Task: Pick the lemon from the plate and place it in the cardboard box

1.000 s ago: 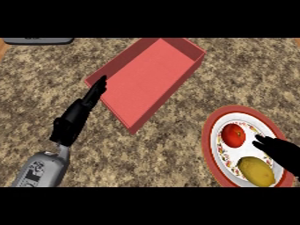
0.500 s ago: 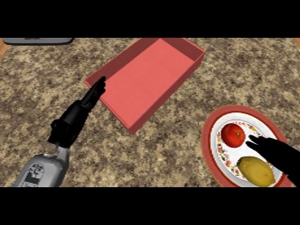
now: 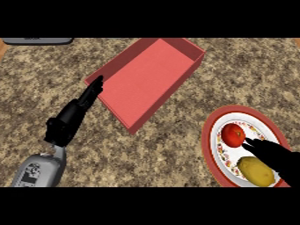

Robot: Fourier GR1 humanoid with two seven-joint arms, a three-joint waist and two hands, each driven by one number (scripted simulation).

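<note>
On the speckled brown granite counter [image 3: 178, 154], lower right, a round red-rimmed white plate [image 3: 212, 145] holds a yellow oval lemon [image 3: 256, 170] at its near side and a red tomato [image 3: 232, 134] just beyond it. Right hand [image 3: 283, 160], black, is over the plate, fingers straight and released, tips by the tomato, just beside the lemon, grasping nothing. Open red shallow cardboard box [image 3: 145, 77] lies at centre, well apart from the plate. Left hand [image 3: 71, 116] at the left, fingers straight, tips near the box's left corner, holding nothing.
</note>
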